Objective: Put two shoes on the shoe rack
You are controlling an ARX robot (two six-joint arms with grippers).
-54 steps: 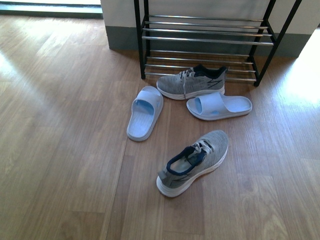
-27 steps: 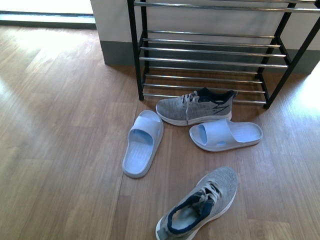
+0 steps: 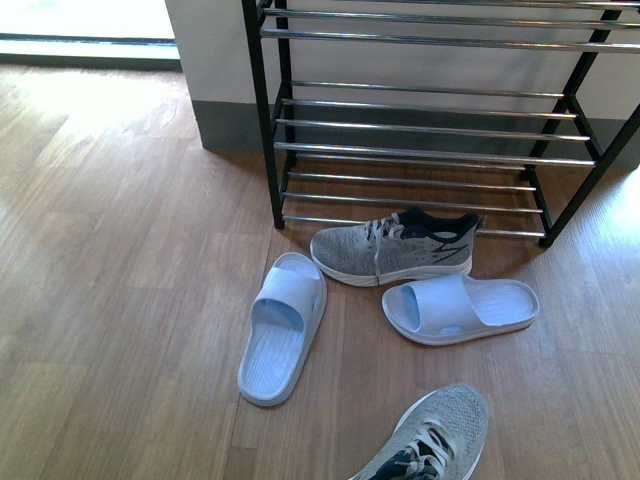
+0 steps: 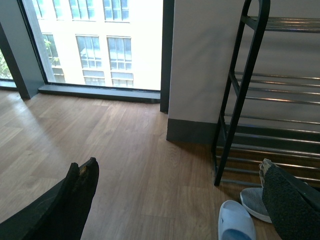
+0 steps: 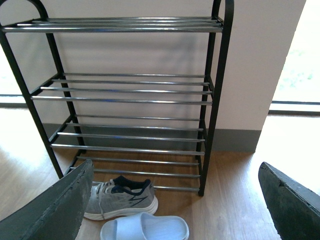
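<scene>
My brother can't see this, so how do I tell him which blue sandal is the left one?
Find the shoe rack against the wall and look at the floor in front of its left leg. The left sandal lies there, left of a grey sneaker. Unlike the other sandal, which lies sideways, it points its toe toward the rack.

L gripper (image 4: 176, 164) — two broad fingers (image 4: 75, 200), matte black, tapering to blunt tips; one has a grainy, pebbled face w/ a pale worn edge at the tip. R gripper (image 5: 175, 165) — same build, dk grey, rough speckled surface, thick wedge shape.
</scene>
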